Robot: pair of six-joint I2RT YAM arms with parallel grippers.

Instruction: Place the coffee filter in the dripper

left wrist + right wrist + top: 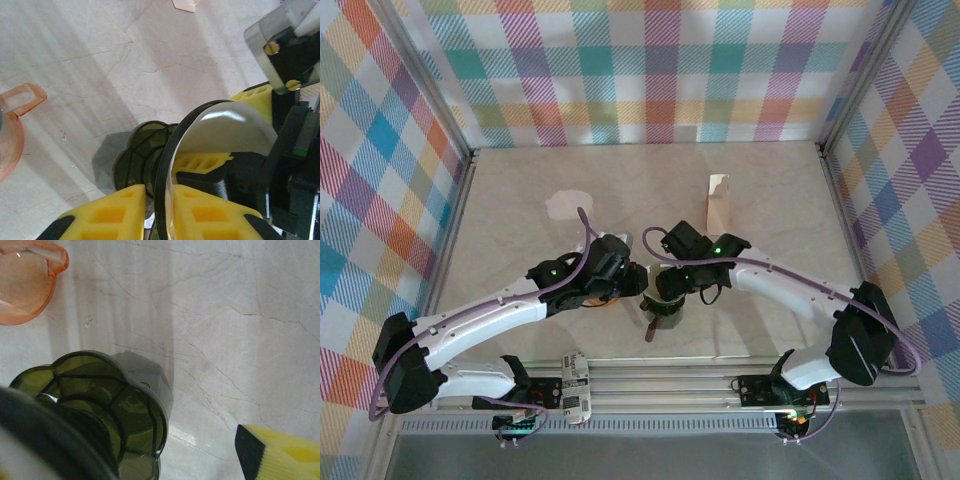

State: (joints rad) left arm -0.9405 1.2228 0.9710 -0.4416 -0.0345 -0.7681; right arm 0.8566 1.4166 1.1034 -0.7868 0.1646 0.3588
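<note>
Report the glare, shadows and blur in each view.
Top external: even, flat light, fairly sharp throughout. Left wrist: glare on the white curved surface; the dark dripper casts a shadow leftward on the table; the left claw is soft at the bottom edge. Right wrist: the dark rim at bottom left is blurred, the orange vessel and the marble veins sharper.

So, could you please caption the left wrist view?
Left gripper pinching a white curved piece by its dark rim, marble tabletop behind.
</note>
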